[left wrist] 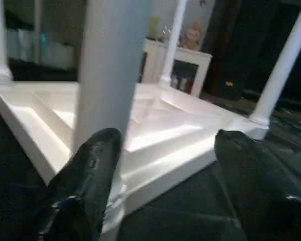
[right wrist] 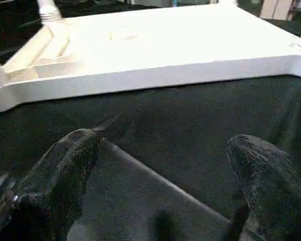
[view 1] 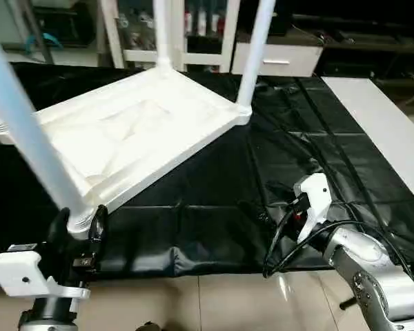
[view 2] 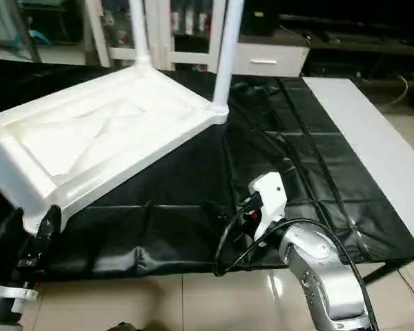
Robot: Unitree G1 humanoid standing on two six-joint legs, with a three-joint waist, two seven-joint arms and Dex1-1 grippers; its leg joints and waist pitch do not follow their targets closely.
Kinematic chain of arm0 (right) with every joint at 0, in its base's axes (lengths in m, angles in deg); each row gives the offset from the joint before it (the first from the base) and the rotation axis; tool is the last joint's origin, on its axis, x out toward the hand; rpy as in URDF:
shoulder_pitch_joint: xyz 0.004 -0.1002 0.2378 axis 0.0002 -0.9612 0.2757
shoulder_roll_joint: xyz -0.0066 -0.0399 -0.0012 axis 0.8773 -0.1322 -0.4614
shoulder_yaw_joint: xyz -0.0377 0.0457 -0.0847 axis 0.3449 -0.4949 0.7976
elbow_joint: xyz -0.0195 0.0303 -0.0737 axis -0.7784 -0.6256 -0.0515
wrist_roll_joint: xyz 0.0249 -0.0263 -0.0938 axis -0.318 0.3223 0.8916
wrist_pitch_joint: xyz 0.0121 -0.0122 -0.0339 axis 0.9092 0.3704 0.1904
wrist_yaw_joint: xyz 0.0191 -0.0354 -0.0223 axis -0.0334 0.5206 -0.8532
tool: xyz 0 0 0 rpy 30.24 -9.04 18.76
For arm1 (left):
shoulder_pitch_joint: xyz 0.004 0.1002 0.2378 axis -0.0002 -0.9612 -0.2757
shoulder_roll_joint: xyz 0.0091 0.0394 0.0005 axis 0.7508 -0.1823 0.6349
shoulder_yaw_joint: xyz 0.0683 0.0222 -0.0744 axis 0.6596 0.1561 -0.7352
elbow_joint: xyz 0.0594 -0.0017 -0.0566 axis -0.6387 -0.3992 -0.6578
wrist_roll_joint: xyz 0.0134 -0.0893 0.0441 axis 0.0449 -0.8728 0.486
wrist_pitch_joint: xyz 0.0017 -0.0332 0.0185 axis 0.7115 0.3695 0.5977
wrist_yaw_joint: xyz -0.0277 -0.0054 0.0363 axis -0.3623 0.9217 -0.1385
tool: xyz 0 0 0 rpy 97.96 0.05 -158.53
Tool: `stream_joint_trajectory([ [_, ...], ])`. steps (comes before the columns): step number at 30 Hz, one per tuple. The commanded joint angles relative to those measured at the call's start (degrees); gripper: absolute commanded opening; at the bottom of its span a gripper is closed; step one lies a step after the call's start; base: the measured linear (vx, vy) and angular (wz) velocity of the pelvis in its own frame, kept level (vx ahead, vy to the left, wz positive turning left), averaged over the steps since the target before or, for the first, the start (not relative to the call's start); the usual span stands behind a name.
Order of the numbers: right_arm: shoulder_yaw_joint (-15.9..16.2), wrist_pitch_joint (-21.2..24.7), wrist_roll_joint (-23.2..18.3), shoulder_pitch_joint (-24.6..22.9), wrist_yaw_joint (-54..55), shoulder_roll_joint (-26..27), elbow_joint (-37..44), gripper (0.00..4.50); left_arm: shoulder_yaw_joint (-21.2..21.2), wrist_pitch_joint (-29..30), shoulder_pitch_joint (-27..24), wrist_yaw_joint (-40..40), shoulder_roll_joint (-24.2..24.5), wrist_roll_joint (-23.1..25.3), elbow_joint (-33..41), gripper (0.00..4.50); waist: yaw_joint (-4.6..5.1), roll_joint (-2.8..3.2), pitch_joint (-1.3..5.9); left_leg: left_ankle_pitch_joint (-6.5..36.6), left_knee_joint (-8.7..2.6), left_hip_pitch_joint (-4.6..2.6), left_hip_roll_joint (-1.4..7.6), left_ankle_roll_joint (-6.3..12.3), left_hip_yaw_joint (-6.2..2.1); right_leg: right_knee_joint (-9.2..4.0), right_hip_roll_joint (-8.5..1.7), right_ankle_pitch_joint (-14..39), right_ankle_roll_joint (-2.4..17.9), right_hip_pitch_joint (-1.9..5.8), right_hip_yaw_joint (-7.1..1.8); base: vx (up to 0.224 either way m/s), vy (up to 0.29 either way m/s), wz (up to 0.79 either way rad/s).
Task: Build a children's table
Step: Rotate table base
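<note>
The children's table point(view 1: 138, 131) is lying upside down on the black-covered work surface point(view 1: 317, 158), legs pointing up. The left gripper point(left wrist: 163, 175) is sitting at the near-left corner, fingers spread around the nearest leg point(left wrist: 113, 70), apparently not clamping it. The right gripper point(right wrist: 165, 170) is hovering over the cover, fingers wide apart, holding nothing.

floor: beige glossy tiles point(view 1: 221, 303) | back: white glass-door cabinet point(view 1: 193, 34) | right: white panel point(view 1: 383, 131)
</note>
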State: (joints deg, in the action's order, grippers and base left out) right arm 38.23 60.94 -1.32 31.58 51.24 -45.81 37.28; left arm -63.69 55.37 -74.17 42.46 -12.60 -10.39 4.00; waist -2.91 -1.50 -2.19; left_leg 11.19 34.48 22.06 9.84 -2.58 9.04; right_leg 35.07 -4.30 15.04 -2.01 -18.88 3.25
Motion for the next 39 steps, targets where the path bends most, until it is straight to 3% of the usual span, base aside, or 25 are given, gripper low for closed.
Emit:
stream_joint_trajectory([
  [1, 0.15, 0.12, 0.16, 1.05, 0.28, -0.31, -0.42, 4.50, -3.50, -1.74, 2.44, 2.28, -0.02, 0.76, -0.47, 3.81, -0.19, 0.13, 1.04, 23.50, -6.00, -1.66, 3.96, -4.11, -1.48, -5.49, -4.12, 15.64, 5.62, -0.58, -3.02, -0.053, 0.002, -0.03],
  [5, 0.56, 0.17, 0.61, 1.41, 0.71, -0.11, -0.61, 4.50, -5.90, -0.68, 6.96, 2.95, 2.13, -0.84, -3.57, 4.11, -0.21, 0.02, 1.17, 23.01, -6.11, -1.54, 3.73, -4.91, -1.71, -5.38, -3.81, 14.74, 4.70, -0.70, -3.00, -0.013, 0.001, -0.01],
  [7, 1.14, 0.52, 1.52, 1.82, 1.09, -0.37, -0.88, 4.50, -6.99, 1.13, 12.33, 2.92, 5.00, -0.88, -8.15, 4.25, -0.18, 0.87, 1.40, 21.73, -6.12, -1.58, 3.66, -5.41, -1.69, -4.95, -3.53, 11.26, 4.65, -0.82, -3.08, 0.000, 0.000, 0.00],
  [8, 1.48, 0.67, 1.89, 1.92, 1.14, -0.48, -0.88, 4.50, -7.37, 2.65, 14.96, 2.64, 6.21, -1.47, -10.47, 4.29, -0.34, 0.97, 1.58, 22.27, -5.92, -2.16, 3.36, -5.89, -1.47, -4.94, -3.16, 10.89, 4.35, -1.37, -3.16, 0.000, 0.000, 0.00],
  [10, 1.67, 0.75, 2.08, 1.96, 1.14, -0.55, -0.87, 4.50, -7.54, 3.62, 16.41, 2.44, 6.82, -1.89, -11.79, 4.44, -0.32, 0.68, 1.74, 20.43, -5.92, -1.87, 3.42, -5.88, -1.46, -4.50, -3.26, 7.73, 5.02, -1.02, -3.34, 0.000, 0.000, 0.00],
  [11, 2.17, 1.18, 2.10, 1.64, 0.86, -0.77, -0.35, 4.50, -5.92, 5.74, 20.08, -2.00, 8.66, -3.61, -14.68, 4.44, -0.28, 0.64, 1.81, 19.36, -6.03, -1.54, 3.57, -5.75, -1.56, -4.33, -3.36, 6.12, 5.25, -0.64, -3.25, 0.000, 0.000, 0.00],
  [12, 2.46, 1.22, 2.25, 1.45, 0.82, -0.88, -0.18, 4.50, -4.73, 6.42, 21.75, -4.73, 9.64, -3.94, -15.95, 4.44, -0.49, 1.34, 2.19, 17.46, -5.84, -1.92, 3.33, -5.73, -1.33, -4.01, -3.18, 3.81, 5.33, -0.97, -3.29, 0.000, 0.000, 0.00],
  [15, 2.92, 1.11, 2.83, 0.93, 1.17, -1.00, -0.04, 4.50, -2.31, 10.01, 25.50, -10.47, 11.49, -6.32, -18.63, 4.44, -0.49, 1.11, 2.68, 12.24, -5.35, -1.65, 3.20, -5.39, -1.06, -3.30, -2.99, -4.45, 6.46, -0.62, -3.23, 0.000, 0.000, 0.00],
  [17, 3.03, 1.15, 2.89, 0.91, 1.32, -1.04, 0.08, 4.50, -0.75, 11.23, 27.47, -12.80, 12.46, -6.53, -19.77, 4.44, -0.52, 1.15, 2.97, 8.68, -4.91, -1.50, 3.17, -3.98, -0.85, -2.81, -2.96, -10.38, 7.44, -0.26, -3.08, 0.000, 0.000, 0.00],
  [19, 3.08, 1.28, 2.87, 0.87, 1.46, -1.09, 0.29, 4.50, 0.95, 13.14, 29.54, -15.22, 13.34, -7.49, -20.87, 4.44, -0.82, 1.14, 3.14, 7.78, -4.53, -1.87, 2.90, -3.41, -0.48, -2.78, -2.93, -10.92, 7.75, -0.55, -3.18, 0.000, 0.000, 0.00],
  [20, 3.07, 1.47, 2.88, 0.83, 1.54, -1.22, 0.63, 4.50, 4.80, 15.69, 33.99, -19.72, 14.37, -7.51, -23.49, 4.44, -0.88, 1.09, 2.78, 8.56, -4.87, -1.54, 3.02, -2.69, -0.38, -3.07, -3.15, -8.94, 8.15, -0.44, -3.29, 0.000, 0.000, 0.00],
  [21, 3.07, 1.47, 2.88, 0.83, 1.54, -1.22, 0.63, 4.50, 4.80, 15.69, 33.99, -19.72, 14.37, -7.51, -23.49, 4.44, -1.10, 1.21, 2.87, 9.91, -4.78, -2.00, 3.08, -2.84, -0.26, -3.08, -3.10, -7.08, 8.41, -0.76, -3.29, 0.000, 0.000, 0.00],
  [22, 2.92, 1.64, 2.85, 0.84, 1.48, -1.39, 0.93, 4.50, 8.29, 16.96, 39.11, -23.84, 14.40, -6.79, -27.10, 4.44, -1.02, 1.16, 2.62, 11.99, -5.16, -1.76, 3.19, -3.16, -0.32, -3.28, -3.24, -3.35, 8.66, -0.63, -3.36, 0.000, 0.000, 0.00],
  [23, 2.84, 1.64, 2.92, 0.85, 1.48, -1.51, 1.00, 4.50, 9.67, 17.33, 41.81, -25.37, 13.91, -6.33, -29.32, 4.44, -1.44, 1.21, 2.51, 14.62, -5.26, -2.24, 3.27, -3.83, -0.13, -3.70, -3.35, 1.19, 8.55, -1.15, -3.53, 0.000, 0.000, 0.00],
  [25, 2.69, 1.47, 3.12, 0.96, 1.57, -1.62, 0.93, 4.50, 11.57, 16.79, 46.19, -26.72, 12.60, -4.47, -33.45, 4.44, -1.68, 1.30, 2.50, 15.92, -5.36, -2.37, 3.31, -4.53, -0.10, -3.91, -3.45, 3.50, 8.51, -1.27, -3.59, -0.025, 0.002, 0.02],
  [26, 2.69, 1.14, 3.63, 1.03, 1.96, -1.74, 0.91, 4.50, 12.91, 15.12, 49.78, -26.27, 11.12, -1.59, -37.62, 4.44, -1.44, 1.05, 2.25, 17.35, -5.79, -1.87, 3.51, -5.07, -0.38, -4.17, -3.75, 5.75, 8.24, -0.83, -3.60, 0.000, 0.000, 0.00],
  [29, 2.52, 0.46, 4.67, 1.26, 3.38, -1.52, 0.97, 4.50, 15.25, 10.30, 60.34, -21.37, 5.81, 5.84, -51.22, 4.44, -1.32, 1.20, 2.77, 15.88, -5.35, -2.10, 3.38, -5.30, -0.37, -4.08, -3.86, 3.10, 8.02, -0.72, -3.57, 0.000, 0.000, 0.00],
  [30, 2.34, 0.46, 4.82, 1.30, 4.03, -1.27, 1.10, 4.50, 15.74, 8.27, 63.79, -19.50, 3.88, 7.59, -56.03, 4.44, -1.40, 0.95, 2.94, 13.24, -5.28, -1.69, 3.32, -4.22, -0.47, -3.93, -4.01, 0.36, 8.25, -0.28, -3.55, 0.000, 0.000, 0.00],
  [31, 2.23, 0.59, 4.80, 1.34, 4.52, -1.06, 1.25, 4.50, 15.94, 6.89, 66.71, -17.77, 2.30, 8.54, -60.20, 4.44, -1.42, 2.02, 3.19, 12.44, -5.07, -1.74, 3.36, -4.20, -0.60, -3.68, -4.16, -1.12, 8.63, -0.19, -3.53, 0.000, 0.000, 0.00],
  [32, 2.18, 0.72, 4.75, 1.35, 4.77, -0.96, 1.34, 4.50, 16.03, 6.20, 68.16, -16.94, 1.56, 8.82, -62.33, 4.44, -1.21, 1.18, 3.25, 10.91, -4.90, -1.42, 3.30, -3.37, -0.55, -3.62, -4.10, -4.13, 9.21, 0.11, -3.42, 0.000, 0.000, 0.00],
  [33, 2.25, 0.83, 4.80, 1.23, 4.93, -1.00, 1.70, 4.50, 16.37, 5.66, 69.41, -16.61, 0.76, 9.06, -64.08, 4.44, -1.25, 2.05, 3.38, 10.10, -4.79, -1.41, 3.32, -3.12, -0.71, -3.30, -4.18, -5.75, 9.71, 0.22, -3.35, 0.000, 0.000, 0.00],
  [34, 2.15, 1.03, 4.74, 0.89, 5.19, -0.99, 2.32, 4.50, 16.62, 5.70, 70.70, -17.19, -0.30, 8.06, -65.67, 4.44, -0.71, 1.14, 3.50, 7.96, -4.51, -0.90, 3.12, -1.06, -0.56, -3.09, -4.17, -9.43, 11.14, 0.72, -3.29, 0.000, 0.000, 0.00],
  [35, 1.87, 1.35, 4.75, 0.17, 5.72, -1.06, 3.31, 4.50, 17.27, 5.25, 72.64, -16.98, -1.87, 7.61, -68.35, 4.44, -0.64, 2.13, 3.60, 7.15, -4.33, -0.95, 3.07, -0.53, -0.63, -2.89, -4.22, -10.61, 11.78, 0.65, -3.25, 0.000, 0.000, 0.00],
  [36, 1.87, 1.35, 4.75, 0.17, 5.72, -1.06, 3.31, 4.50, 17.27, 5.25, 72.64, -16.98, -1.87, 7.61, -68.35, 4.44, -0.34, 1.60, 3.66, 6.48, -4.02, -1.01, 3.07, 0.89, -0.46, -3.03, -4.18, -12.29, 12.66, 0.69, -3.31, 0.000, 0.000, 0.00],
  [39, 1.48, 1.55, 4.88, -0.70, 6.28, -0.97, 4.17, 4.50, 17.14, 3.89, 73.29, -16.02, -2.56, 8.70, -70.68, 4.44, -0.19, 1.49, 3.60, 5.39, -3.78, -0.90, 3.06, 3.89, -0.30, -3.09, -4.32, -12.54, 14.37, 0.77, -3.28, 0.000, 0.000, 0.00],
])
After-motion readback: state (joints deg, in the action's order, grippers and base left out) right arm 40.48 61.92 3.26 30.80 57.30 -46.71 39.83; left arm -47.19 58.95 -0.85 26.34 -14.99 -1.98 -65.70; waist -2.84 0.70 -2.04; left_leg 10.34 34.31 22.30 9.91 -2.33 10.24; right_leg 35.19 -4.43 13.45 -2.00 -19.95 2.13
